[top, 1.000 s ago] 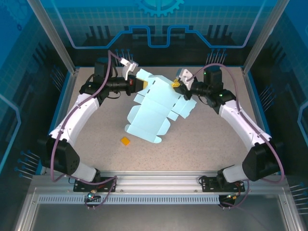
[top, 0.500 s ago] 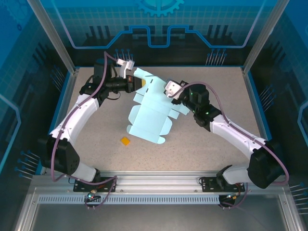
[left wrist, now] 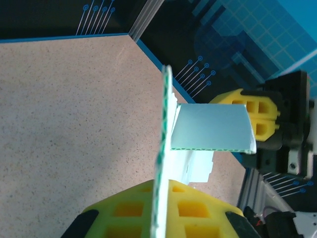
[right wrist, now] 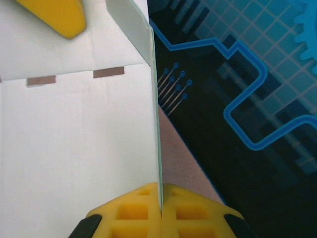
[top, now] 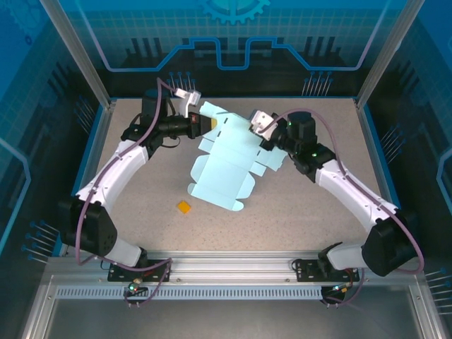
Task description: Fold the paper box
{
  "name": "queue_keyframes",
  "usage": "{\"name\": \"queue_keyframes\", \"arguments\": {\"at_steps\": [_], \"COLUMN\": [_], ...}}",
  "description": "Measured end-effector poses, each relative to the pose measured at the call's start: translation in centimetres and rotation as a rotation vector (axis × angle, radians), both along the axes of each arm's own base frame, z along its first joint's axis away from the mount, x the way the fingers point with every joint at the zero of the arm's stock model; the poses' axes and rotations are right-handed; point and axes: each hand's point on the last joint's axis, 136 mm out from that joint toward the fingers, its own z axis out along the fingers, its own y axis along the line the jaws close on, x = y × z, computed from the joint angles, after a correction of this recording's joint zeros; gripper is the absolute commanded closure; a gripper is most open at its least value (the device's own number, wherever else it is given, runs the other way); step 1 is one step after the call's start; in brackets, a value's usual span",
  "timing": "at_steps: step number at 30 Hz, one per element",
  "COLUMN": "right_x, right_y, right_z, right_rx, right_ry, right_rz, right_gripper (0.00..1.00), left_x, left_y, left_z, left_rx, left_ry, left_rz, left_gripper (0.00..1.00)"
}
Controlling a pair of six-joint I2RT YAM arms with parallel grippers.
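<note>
2 hands pinch the paper box [top: 222,166]. The left hand [top: 203,124] is shut tight on its far left edge. The right hand [top: 263,135] is shut tight on its far right edge. The thin blue card stands up between the yellow fingers [left wrist: 198,210]. 1 flap sticks out sideways and hides part of the right hand. The box's near part lies on the desk [top: 141,191]. 1 small orange square [top: 183,207] lies near the box, not touching it.

The speckled beige table [top: 141,205] bears the pale-blue paper box [top: 222,176], near end down. A small orange square [top: 183,207] lies just beside it.
</note>
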Motion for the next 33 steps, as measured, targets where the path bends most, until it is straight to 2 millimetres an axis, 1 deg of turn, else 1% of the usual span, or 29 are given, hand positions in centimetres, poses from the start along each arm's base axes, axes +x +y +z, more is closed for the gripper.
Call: {"name": "queue_keyframes", "arguments": {"at_steps": [1, 4, 5, 6, 9, 11, 13, 16, 18, 20, 21, 23, 25, 27, 29, 31, 33], "right_x": [0.0, -0.1, -0.2, -0.3, -0.3, -0.3, 0.1, 1.1, 2.0, 3.0, 3.5, 4.1, 4.5, 4.8, 5.1, 5.3, 5.5], "right_y": [-0.1, -0.4, -0.5, -0.5, -0.9, -1.2, -1.5, -2.0, -2.2, -2.5, -2.7, -3.4, -4.0, -4.5, -4.9, -5.3, -5.9], "right_z": [0.0, -0.5, -0.9, -1.3, -2.8, -4.0, -5.1, -6.6, -7.8, -9.1, -9.8, -11.4, -12.8, -13.9, -14.4, -14.8, -15.0], "right_rx": [0.008, 0.033, 0.048, 0.062, 0.092, 0.109, 0.127, 0.152, 0.166, 0.179, 0.187, 0.198, 0.2, 0.194, 0.183, 0.167, 0.147], "right_ry": [0.027, 0.125, 0.17, 0.213, 0.324, 0.401, 0.474, 0.579, 0.654, 0.725, 0.762, 0.832, 0.896, 0.949, 0.974, 0.983, 0.983], "right_rz": [0.014, 0.051, 0.067, 0.081, 0.103, 0.109, 0.109, 0.088, 0.064, 0.029, 0.008, -0.036, -0.082, -0.128, -0.166, -0.206, -0.251], "right_gripper": [1.0, 1.0, 1.0, 1.0, 1.0, 1.0, 1.0, 1.0, 1.0, 1.0, 1.0, 1.0, 1.0, 1.0, 1.0, 1.0, 1.0], "left_x": [0.0, 0.4, 0.8, 1.3, 2.4, 2.9, 3.4, 3.9, 3.3, 2.3, 1.7, 0.5, -0.6, -1.7, -2.4, -2.6, -2.5], "left_y": [-0.1, -0.2, -0.1, 0.1, 0.6, 1.1, 1.7, 3.2, 4.3, 4.9, 4.9, 4.0, 2.3, -0.2, -2.3, -4.3, -6.3], "left_z": [0.0, -0.2, -0.3, -0.6, -1.8, -2.7, -3.8, -6.3, -8.2, -9.7, -10.3, -11.0, -11.4, -11.5, -11.9, -13.1, -15.6], "left_rx": [0.001, 0.01, 0.015, 0.023, 0.049, 0.072, 0.098, 0.151, 0.169, 0.18, 0.186, 0.204, 0.218, 0.213, 0.206, 0.204, 0.222], "left_ry": [-0.013, -0.039, -0.049, -0.054, -0.054, -0.051, -0.04, -0.007, 0.03, 0.054, 0.061, 0.053, 0.038, 0.013, 0.004, 0.018, 0.052], "left_rz": [-0.004, -0.003, 0.006, 0.017, 0.061, 0.093, 0.137, 0.234, 0.3, 0.348, 0.364, 0.371, 0.352, 0.307, 0.268, 0.232, 0.198], "left_gripper": [0.9, 0.8, 0.75, 0.67, 0.55, 0.49, 0.47, 0.46, 0.45, 0.43, 0.43, 0.43, 0.42, 0.42, 0.43, 0.44, 0.47]}}
